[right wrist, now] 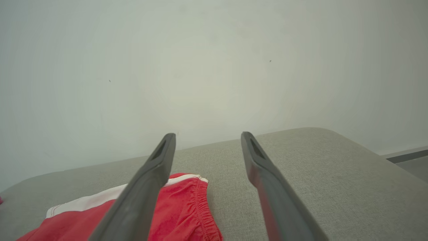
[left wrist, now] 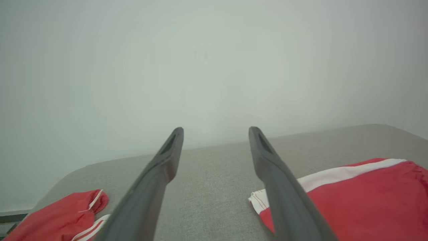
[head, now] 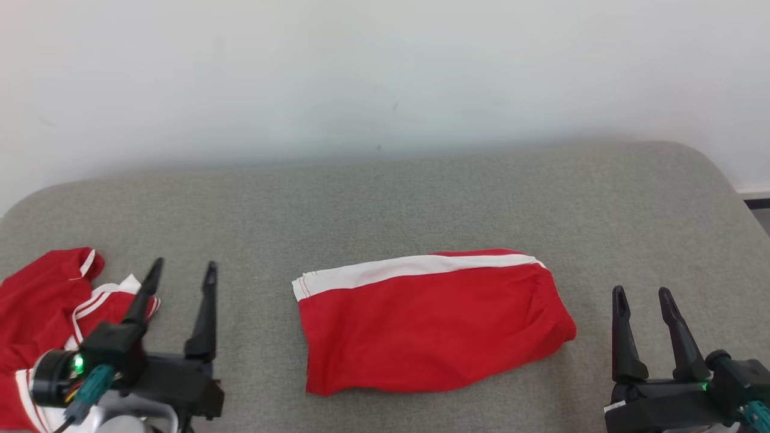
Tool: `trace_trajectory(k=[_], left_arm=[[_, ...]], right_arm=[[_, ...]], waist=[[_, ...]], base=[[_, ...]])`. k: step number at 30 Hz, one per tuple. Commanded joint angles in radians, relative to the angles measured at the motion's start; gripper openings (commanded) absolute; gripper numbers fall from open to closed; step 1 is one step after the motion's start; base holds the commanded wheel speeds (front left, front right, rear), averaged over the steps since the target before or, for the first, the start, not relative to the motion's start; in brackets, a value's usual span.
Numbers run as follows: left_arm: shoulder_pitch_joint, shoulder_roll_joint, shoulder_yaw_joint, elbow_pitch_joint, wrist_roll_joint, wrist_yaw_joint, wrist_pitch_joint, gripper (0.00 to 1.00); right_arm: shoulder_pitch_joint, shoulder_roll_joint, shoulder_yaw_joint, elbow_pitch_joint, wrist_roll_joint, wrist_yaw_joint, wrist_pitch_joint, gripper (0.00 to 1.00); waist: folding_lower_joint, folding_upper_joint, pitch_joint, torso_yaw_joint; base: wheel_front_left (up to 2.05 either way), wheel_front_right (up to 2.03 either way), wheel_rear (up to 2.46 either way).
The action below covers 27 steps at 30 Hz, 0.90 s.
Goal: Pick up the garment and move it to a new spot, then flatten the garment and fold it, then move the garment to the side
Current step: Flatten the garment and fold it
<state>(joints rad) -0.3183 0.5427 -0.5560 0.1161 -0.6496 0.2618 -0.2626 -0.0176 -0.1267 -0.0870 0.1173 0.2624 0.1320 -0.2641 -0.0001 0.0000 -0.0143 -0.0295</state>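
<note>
A folded red garment (head: 433, 328) with a white band along its far edge lies flat in the middle of the grey cushion (head: 385, 198). It also appears in the left wrist view (left wrist: 361, 197) and in the right wrist view (right wrist: 180, 214). My left gripper (head: 184, 264) is open at the lower left, well to the left of the garment, with nothing between its fingers (left wrist: 216, 130). My right gripper (head: 641, 293) is open at the lower right, just off the garment's right end, and its fingers (right wrist: 208, 135) are empty too.
A second red garment (head: 36, 307) with white trim lies crumpled at the cushion's left edge, just left of my left gripper (left wrist: 60, 217). A pale wall (head: 385, 72) rises behind the cushion. The cushion's rounded right edge drops to a dark floor strip (head: 758, 201).
</note>
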Motion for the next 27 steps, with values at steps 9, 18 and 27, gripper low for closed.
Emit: trace_trajectory(k=[9,18,27], left_arm=[[0.199,-0.107,0.308,-0.106,0.235,-0.031,-0.003,1.00],[0.345,-0.213,0.483,-0.111,0.393,-0.136,-0.003,1.00],[0.436,-0.288,0.565,-0.095,0.480,-0.247,-0.003,1.00]], right_arm=[[0.021,0.005,-0.017,-0.002,0.011,-0.002,0.000,1.00],[0.033,0.018,-0.019,0.006,0.009,-0.002,0.000,1.00],[0.047,0.029,-0.006,0.024,0.009,-0.002,0.000,1.00]], waist=[[0.0001,0.0000,-0.016,0.026],[0.0001,0.0000,-0.025,0.024],[0.0001,0.0000,-0.032,0.023]], base=[[0.00,0.00,0.00],[0.00,0.00,0.00],[0.00,0.00,0.00]])
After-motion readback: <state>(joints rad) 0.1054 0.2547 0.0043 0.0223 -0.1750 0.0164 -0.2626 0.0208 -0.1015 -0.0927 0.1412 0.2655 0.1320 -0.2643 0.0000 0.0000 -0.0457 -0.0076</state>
